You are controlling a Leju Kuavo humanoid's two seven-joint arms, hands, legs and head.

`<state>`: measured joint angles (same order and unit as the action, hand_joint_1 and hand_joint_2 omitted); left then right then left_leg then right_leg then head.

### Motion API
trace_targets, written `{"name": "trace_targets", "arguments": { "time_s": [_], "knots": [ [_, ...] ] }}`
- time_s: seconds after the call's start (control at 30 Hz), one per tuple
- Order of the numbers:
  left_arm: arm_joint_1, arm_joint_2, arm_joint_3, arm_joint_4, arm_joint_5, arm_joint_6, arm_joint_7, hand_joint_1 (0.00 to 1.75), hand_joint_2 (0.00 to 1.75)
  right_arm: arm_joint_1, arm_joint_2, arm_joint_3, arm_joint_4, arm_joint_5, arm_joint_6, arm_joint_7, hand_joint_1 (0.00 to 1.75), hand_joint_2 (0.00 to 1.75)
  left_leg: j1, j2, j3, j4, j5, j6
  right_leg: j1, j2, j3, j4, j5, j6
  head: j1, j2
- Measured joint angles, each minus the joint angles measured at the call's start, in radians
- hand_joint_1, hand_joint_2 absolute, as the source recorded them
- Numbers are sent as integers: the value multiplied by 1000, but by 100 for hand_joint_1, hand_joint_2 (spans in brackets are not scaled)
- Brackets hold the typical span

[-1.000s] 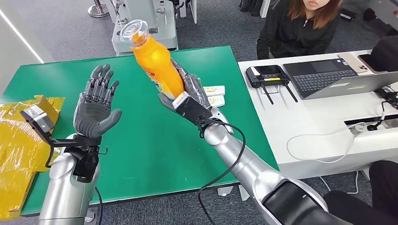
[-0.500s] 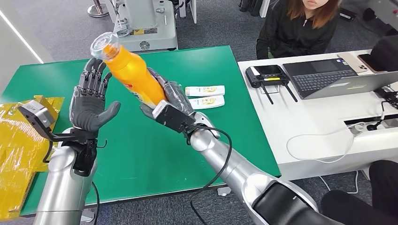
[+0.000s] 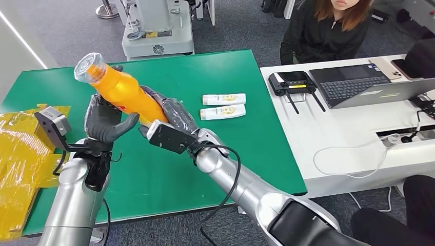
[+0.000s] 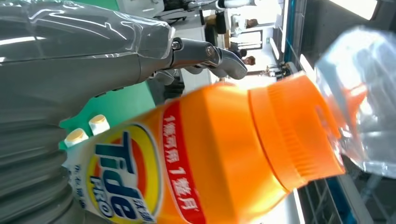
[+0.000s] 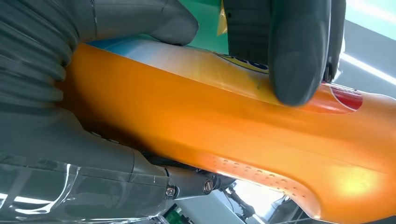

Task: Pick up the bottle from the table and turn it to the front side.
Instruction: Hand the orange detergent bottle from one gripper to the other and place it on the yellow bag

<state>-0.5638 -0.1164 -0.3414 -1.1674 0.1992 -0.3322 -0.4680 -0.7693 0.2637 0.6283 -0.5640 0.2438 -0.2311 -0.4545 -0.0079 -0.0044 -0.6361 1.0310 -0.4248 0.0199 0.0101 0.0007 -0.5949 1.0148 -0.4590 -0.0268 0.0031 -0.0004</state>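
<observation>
Clearly the pick-up was done when I looked: the orange Tide bottle (image 3: 120, 92) was up off the green table (image 3: 154, 169), carried tilted with its clear cap (image 3: 86, 67) pointing up and away to the robot's left. What remained, as I judged it, was the turn itself, and the bottle sat between both hands, which read to me as a hand-over or a 2-handed re-grip partway through.

Starting at the left, the yellow packaging (image 3: 20, 154) lay at the table's edge, well apart from the action. Next came the left hand (image 3: 105, 123), palm against the bottle's upper body just below the cap, its thumb hooked toward the bottle; from the left wrist view the label faced that camera and the fingers (image 4: 219, 53) reached past the bottle's far side. Whether they had actually closed on it I could not tell.

Further right, the right hand (image 3: 169, 118) gripped the bottle's lower half firmly. In the right wrist view the thumb (image 5: 294, 51) pressed down on one face while the fingers wrapped the opposite side, so the bottle was clamped across its width.

Beyond that, 2 small white tubes (image 3: 223, 106) lay side by side on the table, untouched, near the white desk (image 3: 333, 133) with the laptop (image 3: 359, 82).
</observation>
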Motion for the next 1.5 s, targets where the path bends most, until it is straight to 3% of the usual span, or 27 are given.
{"name": "trace_targets", "arguments": {
  "time_s": [0.7,0.83,1.27,1.33,1.4,1.47,1.5],
  "knots": [
    [-36,21,2,108,82,-116,70,0,175,69,-48,38,90,90,21,47,175,175,0,0,-1,0,0,0,0,0,-1,0,0,0,0,0],
    [-47,27,2,122,110,-148,91,175,175,83,-59,45,101,91,14,56,175,175,0,0,-1,0,0,0,0,0,-1,0,0,0,0,0],
    [-51,35,0,137,210,-222,108,175,175,103,-101,46,104,56,-35,35,175,175,0,0,-1,0,0,0,0,0,-2,0,0,0,0,0],
    [-49,35,-1,137,215,-226,112,123,175,106,-110,46,100,51,-37,26,175,175,0,0,-1,0,0,0,0,0,-2,0,0,0,0,0],
    [-48,34,-2,138,216,-226,112,36,175,109,-118,46,95,49,-44,20,175,175,0,0,-1,0,0,0,0,0,-2,0,0,0,0,0],
    [-47,34,-3,140,216,-226,112,0,175,109,-125,45,89,49,-52,15,175,175,0,0,-1,0,0,0,0,0,-2,0,0,0,0,0],
    [-46,34,-4,140,216,-226,112,0,175,109,-128,44,86,48,-55,12,175,175,0,0,-2,0,0,0,0,0,-2,0,0,0,0,0]
  ]
}}
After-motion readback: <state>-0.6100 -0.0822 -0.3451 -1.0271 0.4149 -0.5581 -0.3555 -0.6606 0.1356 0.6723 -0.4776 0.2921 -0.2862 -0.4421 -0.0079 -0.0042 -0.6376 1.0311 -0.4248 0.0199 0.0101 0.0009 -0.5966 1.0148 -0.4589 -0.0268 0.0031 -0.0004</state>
